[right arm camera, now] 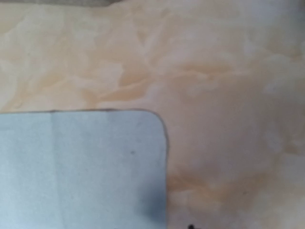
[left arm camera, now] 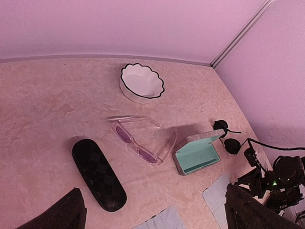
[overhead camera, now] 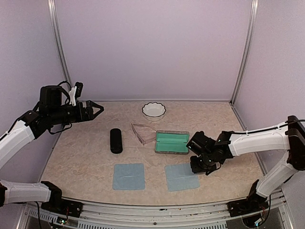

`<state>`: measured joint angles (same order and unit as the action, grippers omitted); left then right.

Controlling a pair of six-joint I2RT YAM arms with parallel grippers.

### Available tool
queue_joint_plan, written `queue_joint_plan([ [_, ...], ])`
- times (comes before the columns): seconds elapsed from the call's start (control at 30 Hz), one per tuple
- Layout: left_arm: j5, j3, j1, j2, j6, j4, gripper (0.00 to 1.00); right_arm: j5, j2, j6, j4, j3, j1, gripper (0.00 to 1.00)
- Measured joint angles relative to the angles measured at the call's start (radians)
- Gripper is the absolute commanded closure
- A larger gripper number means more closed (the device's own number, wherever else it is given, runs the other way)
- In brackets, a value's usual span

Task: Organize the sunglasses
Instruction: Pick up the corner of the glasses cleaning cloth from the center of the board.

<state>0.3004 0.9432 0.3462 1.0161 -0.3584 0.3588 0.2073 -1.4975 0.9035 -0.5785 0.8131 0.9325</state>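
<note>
Top view: bright, even, diffuse light washing tabletop [overhead camera: 86,157], shadows showing faint. Left wrist view: pink-violet cast tinting everything; open teal-lined case [left arm camera: 198,155] casting soft shadow beside it; bottom corners going dark, blurred. Right wrist view: everything blurring, blue cloth [right arm camera: 81,171] edge smearing.

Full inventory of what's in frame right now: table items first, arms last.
clear-pink sunglasses: 1, pale translucent pink, table centre, between the two cases
round sunglasses: 1, dark lenses with black wire, just right of the open case
black case: 1, black, shut, left of centre
open case: 1, grey with teal lining, right of centre
bowl: 1, white with scalloped rim, far middle
cloths: 2, light blue, near side
table: 1, beige marbled
left gripper: 1, black, raised at left, open, empty
right gripper: 1, black, low by the right cloth's corner, jaws unclear
</note>
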Motion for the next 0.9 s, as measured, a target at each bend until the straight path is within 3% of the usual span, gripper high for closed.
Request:
queue_joint_plan([
  [0.37, 0.0, 0.0, 0.0, 0.006, 0.003, 0.0, 0.01, -0.023, -0.056, 0.003, 0.027, -0.005, 0.001, 0.71],
  [0.9, 0.0, 0.0, 0.0, 0.008, 0.008, 0.0, 0.01, 0.028, -0.109, 0.008, -0.014, 0.032, 0.047, 0.81],
])
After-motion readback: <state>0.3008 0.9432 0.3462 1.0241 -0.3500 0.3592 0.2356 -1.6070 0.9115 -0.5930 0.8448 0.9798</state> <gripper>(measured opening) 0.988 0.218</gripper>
